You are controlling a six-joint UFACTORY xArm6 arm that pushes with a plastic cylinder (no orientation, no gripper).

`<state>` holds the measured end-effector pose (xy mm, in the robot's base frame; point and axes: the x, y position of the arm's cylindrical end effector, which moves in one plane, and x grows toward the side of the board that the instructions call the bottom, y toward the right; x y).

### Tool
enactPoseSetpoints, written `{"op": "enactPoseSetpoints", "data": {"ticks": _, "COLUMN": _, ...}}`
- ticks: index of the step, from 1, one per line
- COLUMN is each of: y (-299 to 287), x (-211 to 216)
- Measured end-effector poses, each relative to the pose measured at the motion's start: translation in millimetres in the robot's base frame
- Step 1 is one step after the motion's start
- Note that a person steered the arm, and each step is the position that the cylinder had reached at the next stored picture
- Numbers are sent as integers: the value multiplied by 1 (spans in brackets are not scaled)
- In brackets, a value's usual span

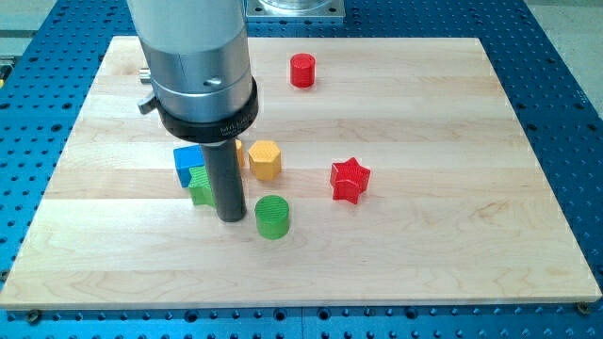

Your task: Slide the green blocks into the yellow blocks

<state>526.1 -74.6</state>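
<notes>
My tip (232,218) rests on the board just left of a green cylinder (273,217) and just right of a second green block (200,185), whose shape is partly hidden by the rod. A yellow hexagonal block (265,160) sits up and right of the tip. A sliver of another yellow block (239,151) shows behind the rod, mostly hidden. The green cylinder is apart from the yellow hexagon, below it.
A blue cube (187,162) touches the green block on its upper left. A red star (350,180) lies right of the yellow hexagon. A red cylinder (302,71) stands near the view's top. The wooden board (452,235) lies on a blue perforated table.
</notes>
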Motion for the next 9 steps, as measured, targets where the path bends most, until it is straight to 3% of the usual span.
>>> {"op": "enactPoseSetpoints", "data": {"ticks": 1, "y": -26, "x": 27}}
{"op": "enactPoseSetpoints", "data": {"ticks": 2, "y": 27, "x": 70}}
{"op": "enactPoseSetpoints", "data": {"ticks": 3, "y": 48, "x": 54}}
{"op": "enactPoseSetpoints", "data": {"ticks": 4, "y": -1, "x": 12}}
{"op": "enactPoseSetpoints", "data": {"ticks": 5, "y": -30, "x": -3}}
{"op": "enactPoseSetpoints", "data": {"ticks": 7, "y": 42, "x": 49}}
{"op": "enactPoseSetpoints", "data": {"ticks": 8, "y": 62, "x": 37}}
{"op": "enactPoseSetpoints", "data": {"ticks": 9, "y": 44, "x": 31}}
